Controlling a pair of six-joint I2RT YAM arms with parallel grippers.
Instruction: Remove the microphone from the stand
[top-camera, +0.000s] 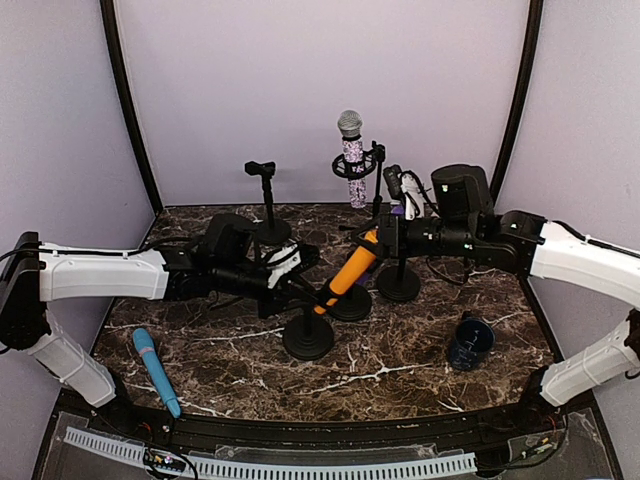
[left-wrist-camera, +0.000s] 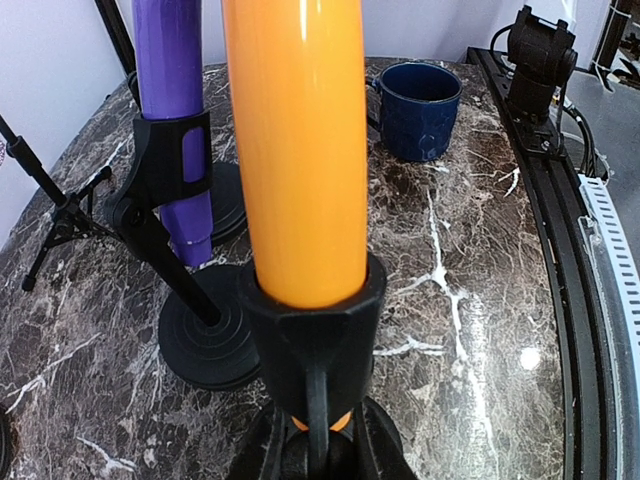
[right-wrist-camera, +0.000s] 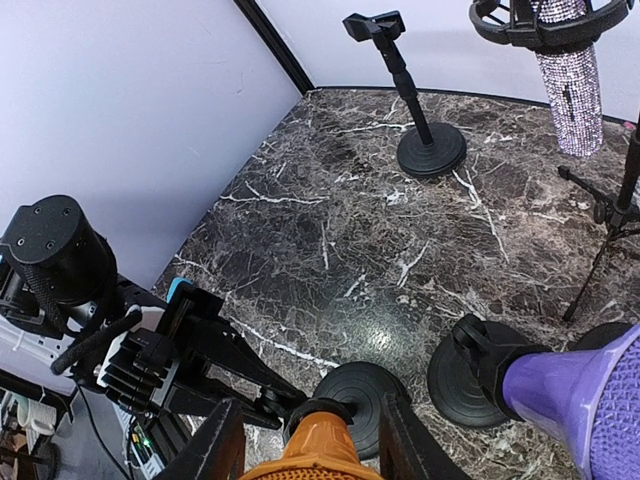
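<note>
At the right wrist, the right gripper (right-wrist-camera: 312, 440) clamps the orange microphone (right-wrist-camera: 320, 462); overhead, left gripper (top-camera: 300, 290) pinches stand (top-camera: 308, 340).

In the left wrist view the glossy orange microphone (left-wrist-camera: 300, 150) runs off the frame at 12 o'clock, head unseen; the shiny purple microphone (left-wrist-camera: 170, 100) at 11 o'clock is cut likewise. Whether the dark shapes at 6 o'clock, beneath the black clip-topped stand (left-wrist-camera: 315, 340), belong to the left gripper (top-camera: 302, 288) cannot be told. From the right wrist, the edge slices the orange body at 6 o'clock inside the right gripper (right-wrist-camera: 312, 442), and the sparkly silver microphone (right-wrist-camera: 570, 90) loses its head at 1 o'clock.
</note>
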